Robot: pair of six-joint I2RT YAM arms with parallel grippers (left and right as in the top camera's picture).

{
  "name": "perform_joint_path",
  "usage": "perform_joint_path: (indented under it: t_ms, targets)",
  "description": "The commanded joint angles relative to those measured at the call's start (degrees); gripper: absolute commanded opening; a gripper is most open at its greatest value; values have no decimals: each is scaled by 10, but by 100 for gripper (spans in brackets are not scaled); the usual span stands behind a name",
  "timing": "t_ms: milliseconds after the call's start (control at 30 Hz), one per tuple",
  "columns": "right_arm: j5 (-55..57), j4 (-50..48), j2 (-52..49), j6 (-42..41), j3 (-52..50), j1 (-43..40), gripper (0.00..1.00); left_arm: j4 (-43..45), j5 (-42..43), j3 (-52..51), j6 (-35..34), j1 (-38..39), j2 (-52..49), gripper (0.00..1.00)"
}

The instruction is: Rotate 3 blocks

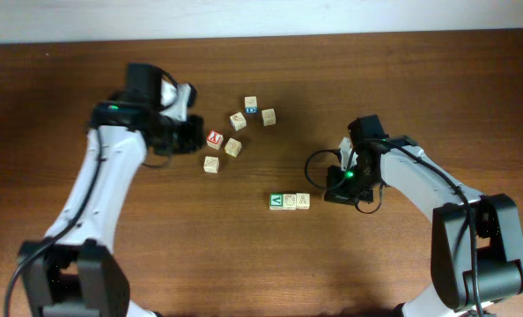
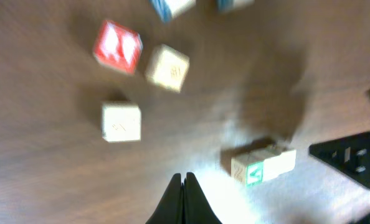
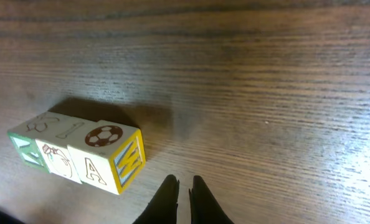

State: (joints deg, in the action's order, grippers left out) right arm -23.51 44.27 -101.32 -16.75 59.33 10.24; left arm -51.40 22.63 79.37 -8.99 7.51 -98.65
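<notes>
Blocks lined up in a short row, both pincers clear of them.
Left arm (image 1: 101,180) reaches up from the near edge and bends inward. The left pincer (image 2: 184,182) is clenched on nothing, with the red-lettered cube (image 1: 214,138) just beyond its tips and other loose cubes (image 1: 233,147) past that; the left wrist view is blurred, and two cubes are cut off at its top edge. The row of three blocks (image 1: 290,202) lies face to face, well to that pincer's right, long axis running left to right. The green-printed block (image 1: 277,202) is at the end far from the right pincer (image 3: 180,185), the yellow-faced block (image 3: 113,162) at the near end, its W face turned toward it. The right pincer hangs beside the row, tips nearly clenched with a slim gap, grasping nothing; seen from overhead, its fingers hide under the wrist.
</notes>
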Motion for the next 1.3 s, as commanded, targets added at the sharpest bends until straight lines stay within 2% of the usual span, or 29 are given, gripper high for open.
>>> perform_joint_path:
  t_ms: [0, 100, 167, 233, 467, 833, 1167, 1267]
  targets:
    - [-20, -10, 3, -2, -3, 0, 5, 78, 5, -93, -64, 71, -15, 0]
    - [-19, -17, 3, -2, -3, 17, 4, 191, 42, -169, -127, 124, -32, 0]
    - [-15, -20, 2, -2, -3, 28, 4, 213, 43, -172, -144, 140, -60, 0]
    - [-15, -19, -3, -2, -3, 30, 4, 238, 90, -172, -145, 150, -93, 0]
    - [-14, -18, -3, -2, -3, 30, 4, 196, 109, -172, -145, 169, -94, 0]
    - [-16, -47, -8, -6, -28, 45, 4, 204, 106, -172, -143, 180, -94, 0]
    - [-85, -63, -28, 45, -24, 39, 4, 205, 106, -172, -143, 180, -94, 0]
    - [-119, -57, -5, 45, -20, 36, 4, 206, 106, -172, -143, 180, -94, 0]
